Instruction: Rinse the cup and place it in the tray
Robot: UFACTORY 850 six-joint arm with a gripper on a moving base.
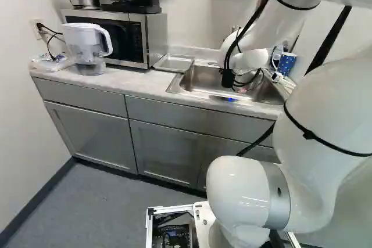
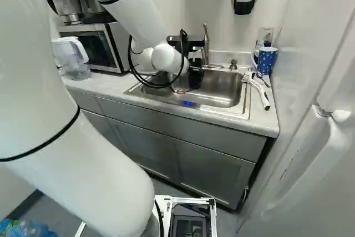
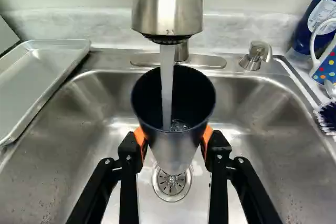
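Over the sink [image 2: 244,102], the black gripper [image 2: 194,77] shows in the right base view. In the wrist view the gripper [image 3: 174,142] is shut on a metal cup [image 3: 173,148] with a dark inside, its orange pads pressing from two sides. The cup's open mouth faces up under the faucet [image 3: 167,6], and a stream of water [image 3: 167,77] runs into it, with some water at the bottom. The sink drain lies below the cup. A shallow metal tray [image 3: 44,80] rests beside the basin; it also shows in the left base view as a tray [image 1: 173,63] near the microwave.
A soap pump [image 3: 255,56] stands at the sink's back rim. On the counter near the right wall are a blue dotted mug [image 2: 266,59], a brush [image 2: 259,91] and a bottle [image 3: 315,19]. A microwave [image 1: 125,38] and a water pitcher [image 1: 87,45] stand beyond the tray.
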